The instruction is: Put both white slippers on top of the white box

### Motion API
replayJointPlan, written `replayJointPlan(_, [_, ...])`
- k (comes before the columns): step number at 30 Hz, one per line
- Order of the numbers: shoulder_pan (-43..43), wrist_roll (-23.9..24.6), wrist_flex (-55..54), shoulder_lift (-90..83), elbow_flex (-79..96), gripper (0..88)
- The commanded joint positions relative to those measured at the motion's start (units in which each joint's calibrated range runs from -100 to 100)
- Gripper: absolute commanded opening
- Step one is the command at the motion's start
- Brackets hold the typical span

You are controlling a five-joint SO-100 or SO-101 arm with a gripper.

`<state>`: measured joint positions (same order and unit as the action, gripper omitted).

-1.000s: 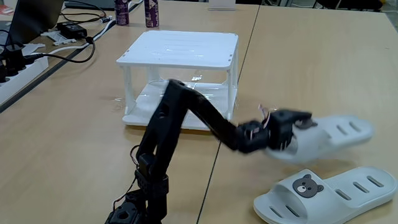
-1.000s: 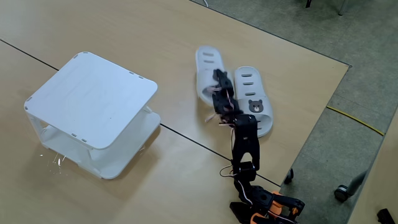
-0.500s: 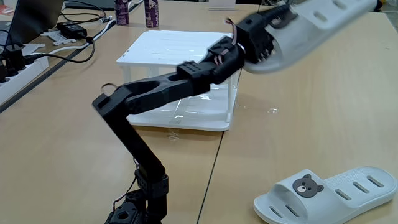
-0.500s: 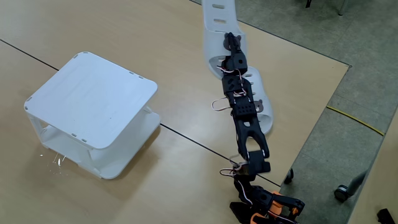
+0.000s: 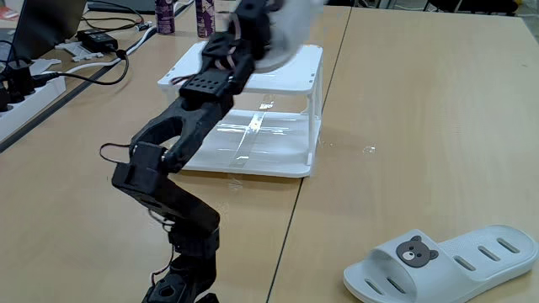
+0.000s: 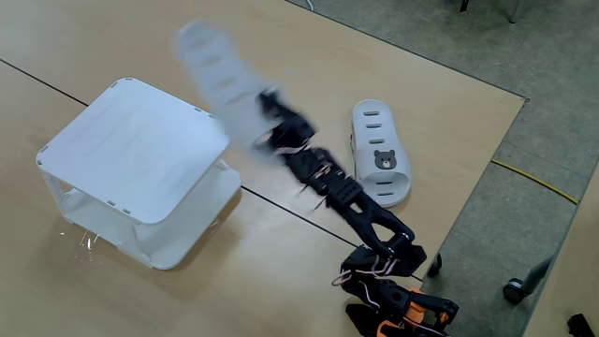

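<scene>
slipper (image 6: 217, 86) now beside white box (image 6: 131, 150)

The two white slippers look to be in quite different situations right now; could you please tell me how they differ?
The carried slipper is off the table, held up by the gripper near the white box; the other slipper lies flat on the table. The carried slipper is motion-blurred, its details unreadable; the other slipper is sharp, showing its bear badge and vent slots. The carried one is beside the box's edge; the other lies well apart from it. Both are white.

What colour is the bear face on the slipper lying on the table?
Grey-brown, on the white slipper; clearest in this fixed view.
</scene>
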<state>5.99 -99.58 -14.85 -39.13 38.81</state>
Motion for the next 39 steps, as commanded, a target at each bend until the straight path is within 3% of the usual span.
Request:
replayJointPlan(1, [-13.72,-0.42,-0.25,-3.65,-0.07,0.8])
replayJointPlan(8, [-25.07,-0.42,-0.16,-2.98,0.02,0.8])
replayJointPlan(16, [-25.32,-0.42,-0.34,6.45,-3.41,0.8])
replayJointPlan(39, [-19.56,-0.42,0.01,62.31,-71.25,0.8])
